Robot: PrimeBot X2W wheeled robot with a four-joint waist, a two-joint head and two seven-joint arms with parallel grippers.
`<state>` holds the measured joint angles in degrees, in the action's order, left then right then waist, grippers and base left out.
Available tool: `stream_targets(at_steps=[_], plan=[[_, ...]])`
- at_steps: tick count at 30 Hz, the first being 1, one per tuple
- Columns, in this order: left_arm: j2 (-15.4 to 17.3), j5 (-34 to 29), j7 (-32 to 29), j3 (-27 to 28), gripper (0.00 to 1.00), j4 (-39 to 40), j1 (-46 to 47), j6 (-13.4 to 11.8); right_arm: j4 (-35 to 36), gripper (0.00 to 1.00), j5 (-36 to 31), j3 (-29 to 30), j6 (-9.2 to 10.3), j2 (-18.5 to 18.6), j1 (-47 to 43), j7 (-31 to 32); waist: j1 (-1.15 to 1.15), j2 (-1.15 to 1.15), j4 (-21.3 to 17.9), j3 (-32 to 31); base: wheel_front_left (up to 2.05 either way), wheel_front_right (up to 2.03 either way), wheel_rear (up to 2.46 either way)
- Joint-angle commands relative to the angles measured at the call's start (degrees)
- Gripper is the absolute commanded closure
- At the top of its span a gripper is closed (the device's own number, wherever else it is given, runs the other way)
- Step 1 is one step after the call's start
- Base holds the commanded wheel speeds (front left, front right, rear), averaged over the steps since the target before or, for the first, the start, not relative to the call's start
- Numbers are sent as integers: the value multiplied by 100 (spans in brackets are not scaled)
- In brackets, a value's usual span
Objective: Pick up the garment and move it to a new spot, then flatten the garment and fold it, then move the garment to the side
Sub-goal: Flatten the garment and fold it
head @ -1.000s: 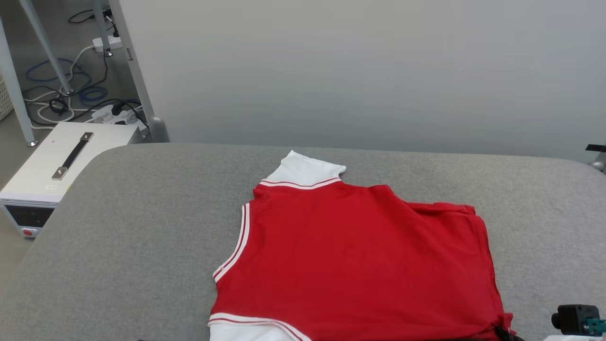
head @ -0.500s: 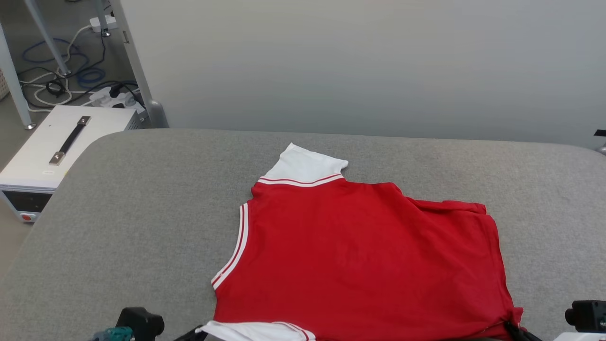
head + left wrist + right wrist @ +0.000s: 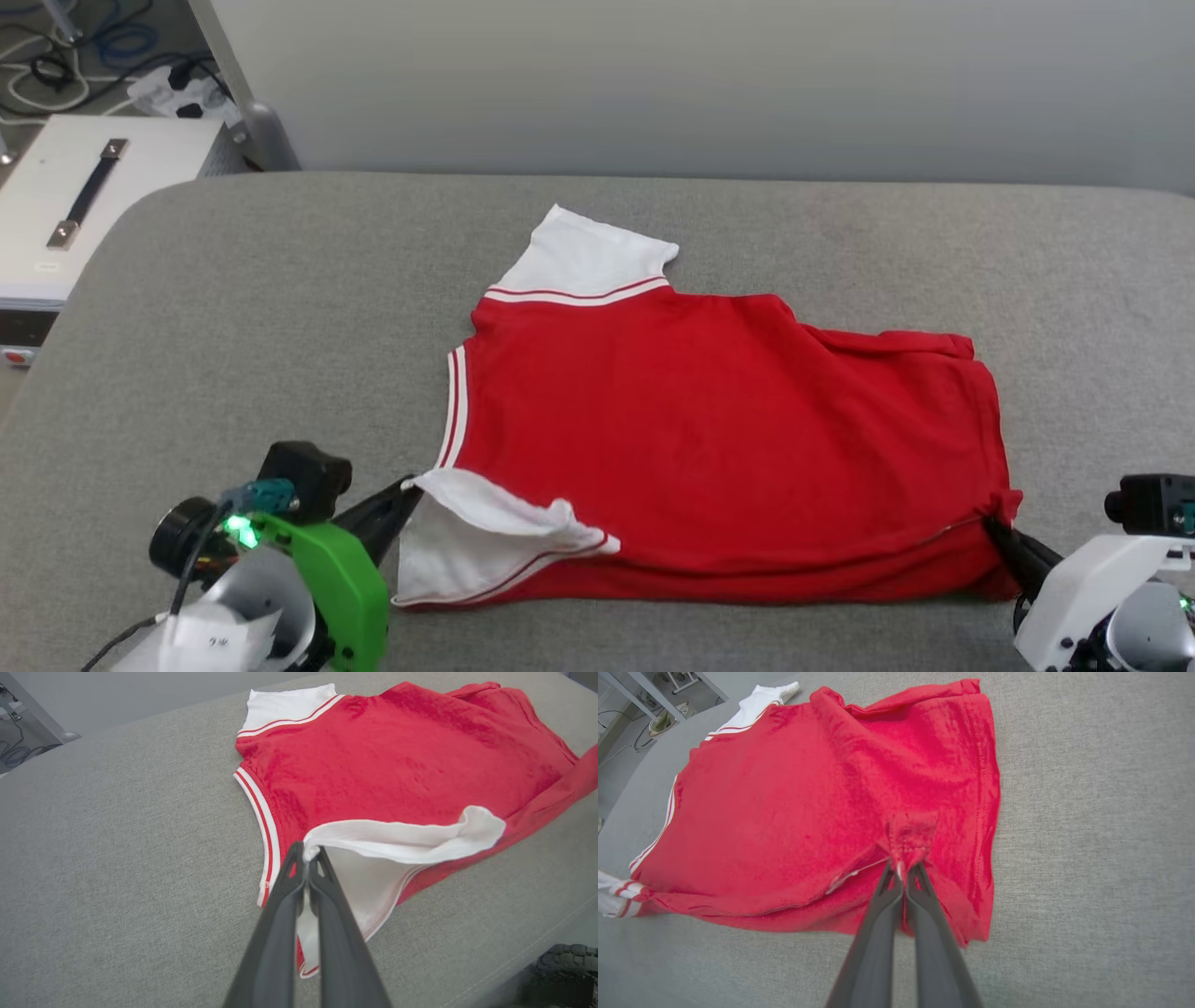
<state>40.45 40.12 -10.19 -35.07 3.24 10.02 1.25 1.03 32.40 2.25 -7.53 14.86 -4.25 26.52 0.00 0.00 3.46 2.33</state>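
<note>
The red jersey shirt with white sleeves [image 3: 709, 420] lies on the grey fabric counter [image 3: 233, 308], seemingly mid-fold, left hand [image 3: 306, 853] pinching a sleeve, right hand [image 3: 901, 870] pinching the hem corner; next, both should carry evenly across.

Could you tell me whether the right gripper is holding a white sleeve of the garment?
No, the right gripper is shut on a bunched red corner of the garment, at its hem.

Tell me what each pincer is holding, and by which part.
Both hold the jersey: the left pincer pinches the edge of a white sleeve, the right pincer a red corner at the hem.
</note>
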Motion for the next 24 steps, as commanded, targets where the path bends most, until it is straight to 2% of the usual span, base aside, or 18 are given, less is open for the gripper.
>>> stream_targets(at_steps=[1,5,10,16,20,21,22,23,24], plan=[[-130,-82,-51,-34,100,-129,228,-11,-80,100,-25,26,4,-22,191,42,0,0,-60,341,0,0,0],[-319,-187,-83,-67,100,-659,671,39,-343,100,-174,5,4,-62,572,150,0,0,-98,583,0,0,0],[-471,-255,-9,-129,100,-1306,1076,220,-653,100,-358,4,4,-125,902,253,0,0,-122,771,0,0,0],[-682,-297,50,-335,100,-2012,1382,412,-1067,100,-573,42,4,-285,1125,303,0,0,-156,850,0,0,0],[-903,-333,48,-477,100,-2495,1537,450,-1286,100,-643,34,4,-362,1161,315,0,0,-169,782,0,0,0],[-967,-324,35,-503,85,-2638,1560,452,-1323,72,-667,38,4,-376,1174,273,0,0,-176,750,0,0,0],[-1015,-317,34,-520,52,-2745,1574,453,-1350,20,-683,31,4,-389,1182,239,0,0,-181,723,0,0,0],[-1081,-284,49,-521,0,-2875,1583,453,-1387,0,-698,15,4,-407,1189,209,0,0,-189,679,0,0,0],[-1124,-260,64,-517,0,-2975,1587,449,-1401,0,-707,-7,4,-420,1193,179,0,0,-197,648,0,0,0]])
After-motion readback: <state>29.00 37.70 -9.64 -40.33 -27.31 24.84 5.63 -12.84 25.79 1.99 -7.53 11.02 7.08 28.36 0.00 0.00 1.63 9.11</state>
